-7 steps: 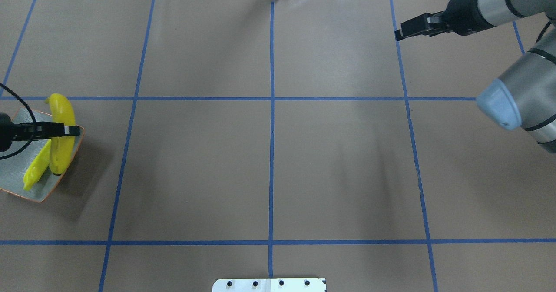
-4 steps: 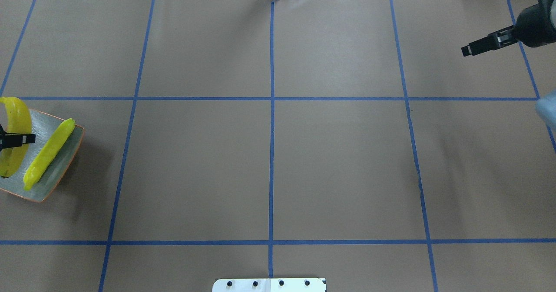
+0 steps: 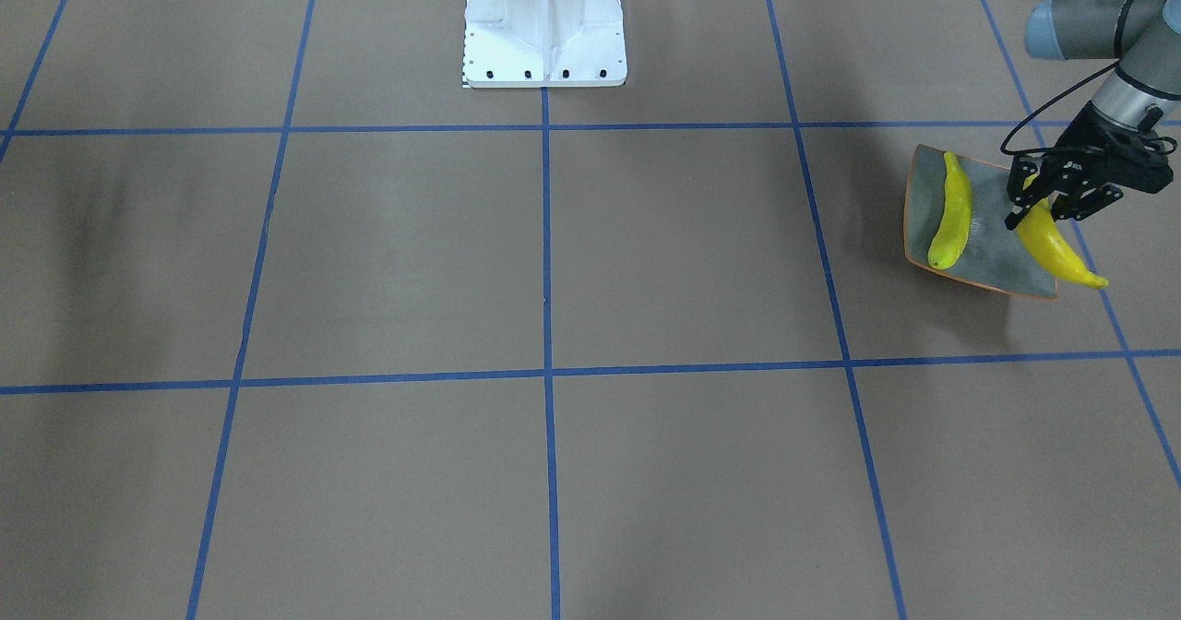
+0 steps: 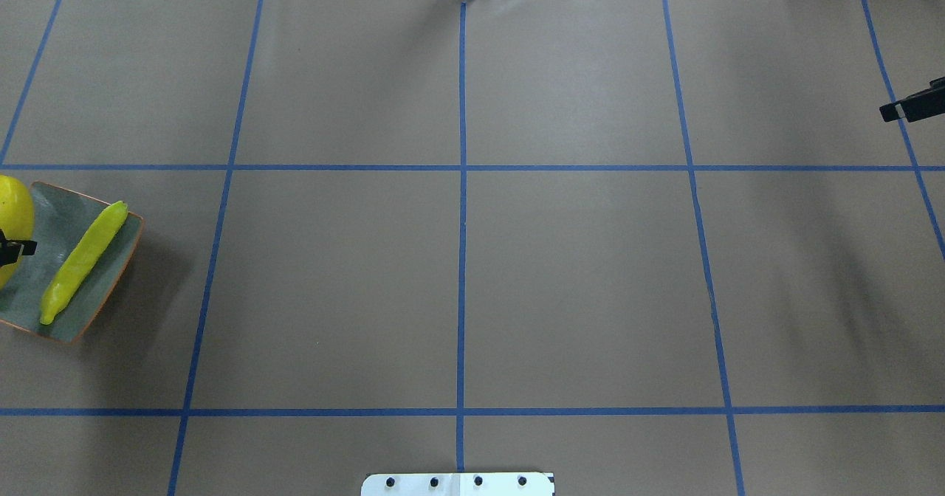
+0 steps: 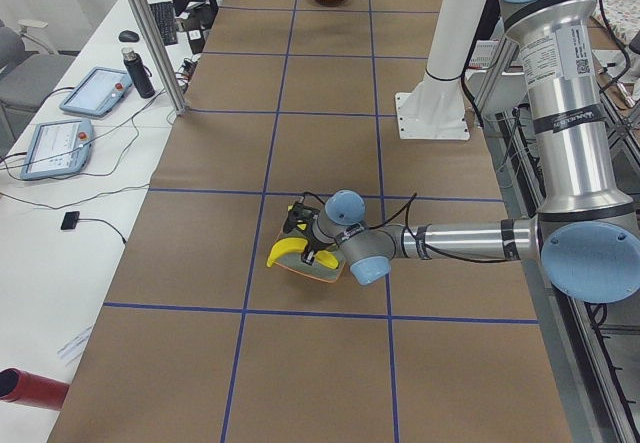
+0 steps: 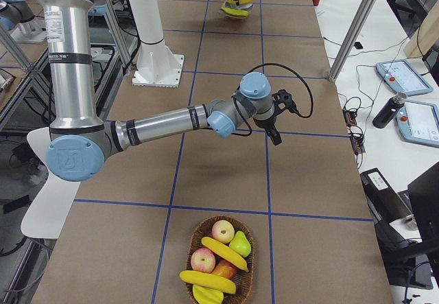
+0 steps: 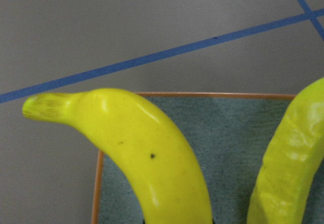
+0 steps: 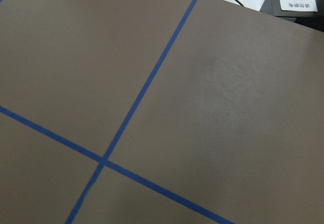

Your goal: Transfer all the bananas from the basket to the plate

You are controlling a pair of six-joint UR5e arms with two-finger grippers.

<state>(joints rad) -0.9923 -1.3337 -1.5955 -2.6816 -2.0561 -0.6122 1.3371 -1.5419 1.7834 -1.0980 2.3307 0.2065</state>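
Exterior front-facing camera is showing the left jaws pinching a bright yellow banana [image 3: 1056, 249] mid-length over the plate [image 3: 992, 232], which is sitting on a brown worktop [image 3: 415, 251] that is carrying blue tape lines [image 3: 546, 232]. The banana's long axis is running away from the robot, tip overhanging the rim, with a slimmer banana [image 3: 953, 214] lying alongside. The right jaws are wide open and empty.

Bananas [image 6: 224, 253] in the near basket [image 6: 193, 237]

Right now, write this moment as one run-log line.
left fingers: shut on bright yellow plastic banana over square grey-green plate; slim greener-yellow banana: on plate; right fingers: empty
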